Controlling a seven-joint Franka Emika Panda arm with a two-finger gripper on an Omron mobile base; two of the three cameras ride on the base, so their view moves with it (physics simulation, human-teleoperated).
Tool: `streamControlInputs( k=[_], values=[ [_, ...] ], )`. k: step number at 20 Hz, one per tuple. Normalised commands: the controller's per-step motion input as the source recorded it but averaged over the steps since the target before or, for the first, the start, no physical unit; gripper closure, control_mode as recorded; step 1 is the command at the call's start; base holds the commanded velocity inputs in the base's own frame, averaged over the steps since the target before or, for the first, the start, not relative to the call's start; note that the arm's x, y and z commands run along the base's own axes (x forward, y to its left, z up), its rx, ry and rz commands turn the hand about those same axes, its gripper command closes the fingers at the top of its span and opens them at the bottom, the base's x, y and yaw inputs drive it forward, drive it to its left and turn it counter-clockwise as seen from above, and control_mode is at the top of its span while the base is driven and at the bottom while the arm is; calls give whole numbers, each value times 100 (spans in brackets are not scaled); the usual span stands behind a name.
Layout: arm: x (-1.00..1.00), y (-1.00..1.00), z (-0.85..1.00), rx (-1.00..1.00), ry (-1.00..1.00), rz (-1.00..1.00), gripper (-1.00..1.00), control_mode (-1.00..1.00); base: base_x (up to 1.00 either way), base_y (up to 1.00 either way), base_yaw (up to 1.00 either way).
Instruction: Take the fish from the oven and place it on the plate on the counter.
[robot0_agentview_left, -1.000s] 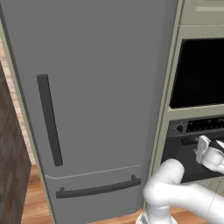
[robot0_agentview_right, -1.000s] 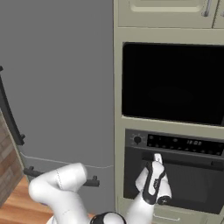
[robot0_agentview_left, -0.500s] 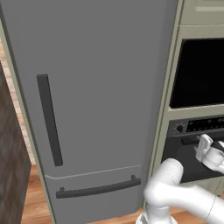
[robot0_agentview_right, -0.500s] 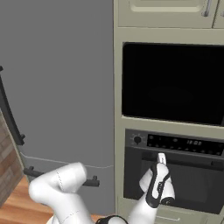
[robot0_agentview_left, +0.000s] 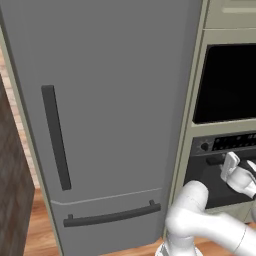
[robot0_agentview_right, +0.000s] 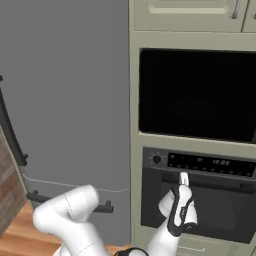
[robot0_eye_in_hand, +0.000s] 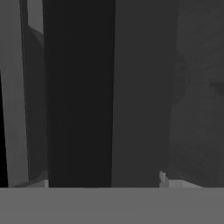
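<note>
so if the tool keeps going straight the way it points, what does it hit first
Most likely the dark bar handle on the closed built-in wall oven's door; the tool sits right at it, though depth is unclear.

The oven (robot0_agentview_right: 200, 200) is closed, its inside hidden; pincer (robot0_agentview_right: 183, 176) fingertips indistinct.

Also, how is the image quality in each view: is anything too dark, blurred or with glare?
Left base view: evenly lit, no glare, fridge flat grey. Right base view: sharp, but the microwave window is plain black and the oven door is dark. Hand view: very dim and soft, a broad dark bar up close; details cannot be told.
</note>
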Motion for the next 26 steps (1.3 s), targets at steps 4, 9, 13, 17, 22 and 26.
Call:
streamControlInputs(
  k=[4, 9, 13, 17, 22, 26],
  values=[
    [11, -4, 0, 0, -2, 0, 100, -100, 0, 0, 0],
    [-18, -2, 0, 8, 9, -5, 100, -100, 0, 0, 0],
    [-100, 0, -13, 24, 43, -16, 100, -100, 0, 0, 0],
    [-100, 0, -20, 23, 53, -7, 100, -100, 0, 0, 0],
    [-100, 15, -18, 16, 61, -2, 100, -100, 0, 0, 0],
    [-100, 23, -3, 19, 70, -4, 100, -100, 0, 0, 0]
  ],
)
